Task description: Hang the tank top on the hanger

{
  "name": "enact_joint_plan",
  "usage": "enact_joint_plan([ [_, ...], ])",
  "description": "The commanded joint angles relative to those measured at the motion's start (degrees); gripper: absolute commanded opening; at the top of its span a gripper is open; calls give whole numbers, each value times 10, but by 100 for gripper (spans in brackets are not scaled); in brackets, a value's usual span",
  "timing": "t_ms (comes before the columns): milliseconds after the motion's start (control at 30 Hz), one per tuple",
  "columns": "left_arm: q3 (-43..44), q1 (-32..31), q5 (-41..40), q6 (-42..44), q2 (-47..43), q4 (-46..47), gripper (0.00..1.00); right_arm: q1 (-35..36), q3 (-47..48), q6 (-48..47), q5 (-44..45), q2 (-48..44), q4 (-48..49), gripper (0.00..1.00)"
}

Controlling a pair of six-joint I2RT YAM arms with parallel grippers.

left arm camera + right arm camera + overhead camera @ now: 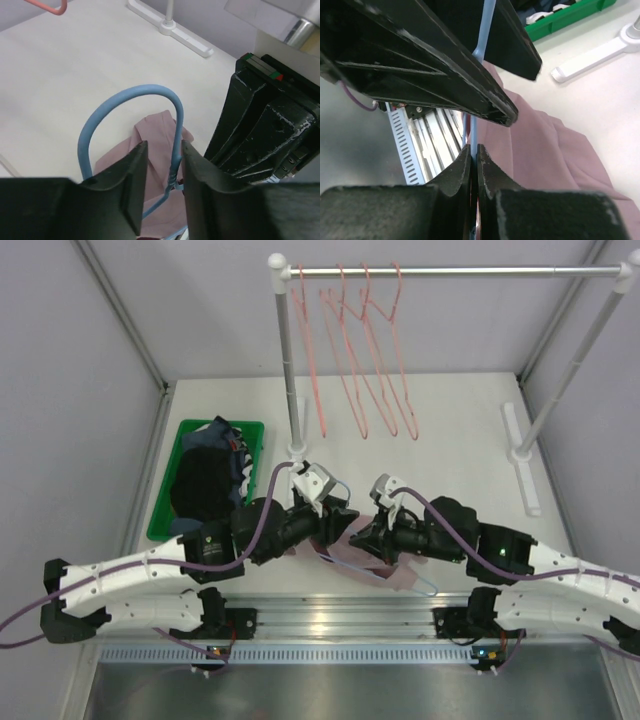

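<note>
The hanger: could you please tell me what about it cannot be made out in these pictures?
Left wrist: fingers of the left gripper and the bottom edge cut off the hanger below its neck.
Top external: both arms and the tank top cover most of the frame, so whether a strap is on the wire cannot be told.
Right wrist: the left gripper blocks the upper view, hiding the hook; the right gripper covers the wire below.
</note>
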Motion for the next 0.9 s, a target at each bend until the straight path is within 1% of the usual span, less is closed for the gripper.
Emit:
enact_joint_plan([
  [0,25,1,-30,-3,-1,51,41,2,1,17,24,-22,25,0],
  [33,25,1,-32,-3,0,51,47,2,2,18,28,-24,18,0],
  [133,25,1,-28,-3,-2,51,53,2,4,21,45,-34,2,0],
  [300,22,1,3,5,-13,57,55,2,-2,31,79,-58,-14,0],
  [500,18,1,20,8,-39,63,54,2,-16,48,120,-98,-39,0],
  [867,22,2,17,16,-74,65,53,2,-18,109,218,-162,-116,0],
])
